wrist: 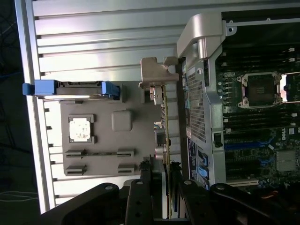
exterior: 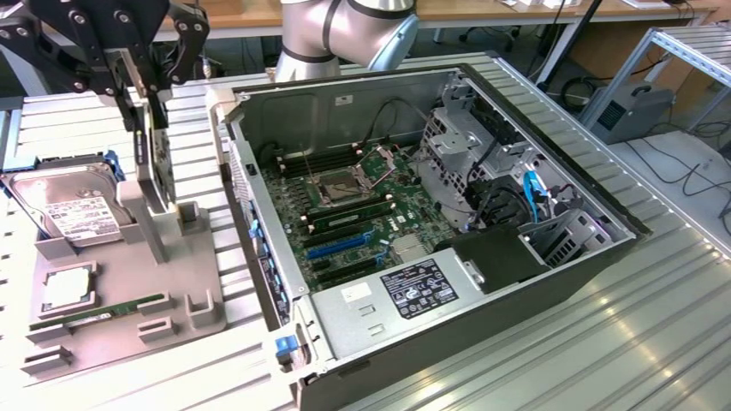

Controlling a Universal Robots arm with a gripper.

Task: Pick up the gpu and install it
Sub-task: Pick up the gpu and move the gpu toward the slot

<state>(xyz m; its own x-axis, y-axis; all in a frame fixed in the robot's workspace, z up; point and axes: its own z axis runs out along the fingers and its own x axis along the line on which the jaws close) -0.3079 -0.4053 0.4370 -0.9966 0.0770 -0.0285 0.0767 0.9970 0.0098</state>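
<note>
Your jaws are pinched on both faces of the graphics card (exterior: 160, 163). It hangs upright above the grey rack (exterior: 171, 291), beside the open computer (exterior: 331, 120).

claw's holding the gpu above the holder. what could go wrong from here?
1. The gpu hangs upright above the gray holder, with the claw at its top edge. A crooked insertion could jam it.
2. The hard drive sits close beside it, so a sideways swing could clip it.
3. The case wall and the drive cage flank the motherboard. A tilted card could strike them.
</note>
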